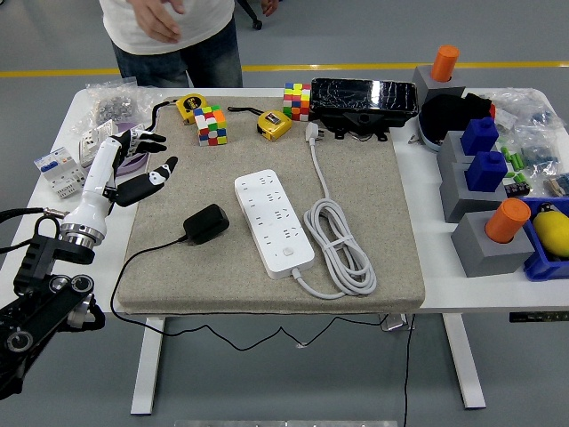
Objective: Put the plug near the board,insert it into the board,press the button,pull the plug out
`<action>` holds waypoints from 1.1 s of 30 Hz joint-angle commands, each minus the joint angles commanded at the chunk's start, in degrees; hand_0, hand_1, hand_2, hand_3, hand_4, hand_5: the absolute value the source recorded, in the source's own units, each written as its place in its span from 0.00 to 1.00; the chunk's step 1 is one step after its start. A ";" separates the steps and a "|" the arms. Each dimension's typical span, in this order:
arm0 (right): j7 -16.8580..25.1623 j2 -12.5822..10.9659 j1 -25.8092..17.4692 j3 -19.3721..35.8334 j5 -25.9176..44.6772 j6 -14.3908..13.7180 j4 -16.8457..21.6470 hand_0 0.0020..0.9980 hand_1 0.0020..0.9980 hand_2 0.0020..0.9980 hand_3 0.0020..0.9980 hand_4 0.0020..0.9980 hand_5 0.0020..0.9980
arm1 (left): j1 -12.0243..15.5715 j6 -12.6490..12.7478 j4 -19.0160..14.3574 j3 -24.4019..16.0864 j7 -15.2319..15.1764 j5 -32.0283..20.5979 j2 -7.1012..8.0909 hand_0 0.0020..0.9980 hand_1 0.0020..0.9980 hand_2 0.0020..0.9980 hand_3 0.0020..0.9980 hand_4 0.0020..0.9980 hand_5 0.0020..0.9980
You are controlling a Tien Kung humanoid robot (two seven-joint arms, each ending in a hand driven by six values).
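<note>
Left hand (pixel 133 169): fingers spread, empty, over the mat's left edge.
Plug (pixel 205 223): lying on the mat (pixel 373 205), just left of the board (pixel 274 223).
Person: standing back at the far side.

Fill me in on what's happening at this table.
Nothing is being held. The robot's left hand hovers open over the mat's left edge, up and left of the black plug, which lies unplugged beside the white power strip. The person stands at the far side, hands off the table.
</note>
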 joint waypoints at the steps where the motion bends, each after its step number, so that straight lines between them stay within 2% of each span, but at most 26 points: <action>1: -0.01 0.03 -0.14 0.00 -0.04 0.00 -0.01 0.53 0.62 0.60 0.54 0.88 0.40 | 0.18 -0.01 -0.03 0.01 0.01 0.00 0.04 0.70 0.63 0.55 0.60 0.76 0.21; 17: -0.05 0.25 -0.71 0.27 -0.23 0.01 0.10 0.53 0.62 0.60 0.54 0.88 0.40 | 1.04 -0.26 -0.78 -0.26 0.21 -0.01 0.30 0.70 0.63 0.55 0.59 0.77 0.22; 28: -0.81 -1.90 0.56 1.23 -0.07 0.29 0.76 0.53 0.62 0.60 0.54 0.88 0.40 | 1.11 -0.60 -2.48 -2.45 0.45 0.48 0.07 0.70 0.63 0.55 0.59 0.77 0.22; 33: -0.90 -2.39 2.27 2.08 -0.02 0.34 0.37 0.53 0.62 0.60 0.54 0.88 0.40 | 0.02 -0.67 -3.33 -3.52 0.57 0.49 0.29 0.70 0.63 0.55 0.59 0.77 0.22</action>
